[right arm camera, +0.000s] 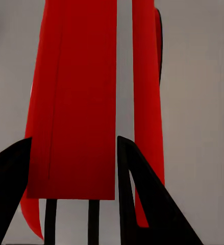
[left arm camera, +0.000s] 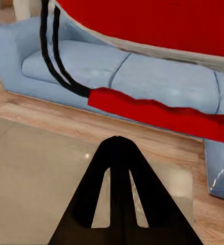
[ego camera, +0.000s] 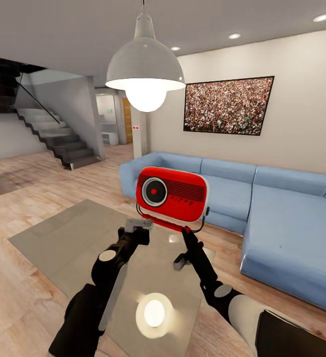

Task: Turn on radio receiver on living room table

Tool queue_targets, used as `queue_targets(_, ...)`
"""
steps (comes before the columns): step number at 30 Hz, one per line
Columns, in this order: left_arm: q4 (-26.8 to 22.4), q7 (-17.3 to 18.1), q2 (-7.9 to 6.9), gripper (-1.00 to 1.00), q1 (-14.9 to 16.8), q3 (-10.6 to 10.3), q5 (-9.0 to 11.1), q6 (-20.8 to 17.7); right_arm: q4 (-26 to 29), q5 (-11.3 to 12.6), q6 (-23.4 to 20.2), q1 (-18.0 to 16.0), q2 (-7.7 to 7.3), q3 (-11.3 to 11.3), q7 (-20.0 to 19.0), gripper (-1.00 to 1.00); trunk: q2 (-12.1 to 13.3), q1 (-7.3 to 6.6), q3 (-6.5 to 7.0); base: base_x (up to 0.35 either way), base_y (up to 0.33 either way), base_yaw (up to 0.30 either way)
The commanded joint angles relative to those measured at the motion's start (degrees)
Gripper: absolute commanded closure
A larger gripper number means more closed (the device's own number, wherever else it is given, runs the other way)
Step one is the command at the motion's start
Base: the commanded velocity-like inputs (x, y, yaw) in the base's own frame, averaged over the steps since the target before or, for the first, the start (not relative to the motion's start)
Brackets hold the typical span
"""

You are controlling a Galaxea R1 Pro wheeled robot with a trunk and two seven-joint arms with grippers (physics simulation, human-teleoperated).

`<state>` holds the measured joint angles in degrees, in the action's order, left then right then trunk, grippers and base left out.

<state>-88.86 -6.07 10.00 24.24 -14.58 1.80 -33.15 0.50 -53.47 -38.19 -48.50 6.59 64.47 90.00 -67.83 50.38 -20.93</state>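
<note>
The red radio receiver (ego camera: 172,194), with its silver dial and dark grille facing me, is held up over the far edge of the glass-topped table (ego camera: 79,233). My right gripper (ego camera: 187,233) comes up from below and is shut on the radio's red base (right arm camera: 73,127), one finger on each side. My left gripper (ego camera: 139,225) sits just under the radio's lower left corner. Its fingers (left arm camera: 99,168) are shut together with nothing between them, a little short of the red base bar (left arm camera: 157,115) and black wire stand (left arm camera: 53,56).
A blue sectional sofa (ego camera: 282,218) runs behind and to the right of the table. A white pendant lamp (ego camera: 144,74) hangs in front of me, and its glow reflects on the table glass (ego camera: 154,312). Stairs (ego camera: 59,136) rise at the far left, across light wood floor.
</note>
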Motion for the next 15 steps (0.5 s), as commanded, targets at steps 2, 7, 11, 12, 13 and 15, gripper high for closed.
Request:
queue_targets(2,0.04,0.00,0.00,1.00,2.03,-0.04,3.02,-2.77,-0.03,-0.06,-0.03,0.02,-0.05,-0.33,0.00,1.00,0.00,0.00,0.00,0.000,0.000,0.000)
queue_targets(7,0.91,-0.06,0.00,1.00,6.99,-1.48,6.53,-8.12,-0.06,0.14,-0.11,0.03,-0.25,-0.57,0.00,1.00,0.00,0.00,0.00,0.000,0.000,0.000)
queue_targets(11,1.91,-0.09,0.00,1.00,8.29,-2.25,7.16,-10.28,-0.06,0.20,-0.11,0.04,-0.72,-0.79,0.00,1.00,0.00,0.00,0.00,0.000,0.000,0.000)
queue_targets(12,1.99,-0.09,0.00,1.00,8.45,-2.53,7.19,-10.46,-0.06,0.20,-0.12,0.04,-0.81,-0.79,0.00,1.00,0.00,0.00,0.00,0.000,0.000,0.000)
queue_targets(13,2.03,-0.09,0.00,1.00,8.77,-3.54,7.31,-10.62,-0.06,0.20,-0.12,0.04,-0.88,-0.77,-0.94,1.00,0.00,0.00,0.00,0.000,0.000,0.000)
queue_targets(15,1.93,-0.09,0.00,1.00,9.73,-5.69,8.14,-10.74,-0.06,0.20,-0.13,0.01,-0.94,-0.75,-1.78,1.00,0.00,0.00,0.00,0.000,0.000,0.000)
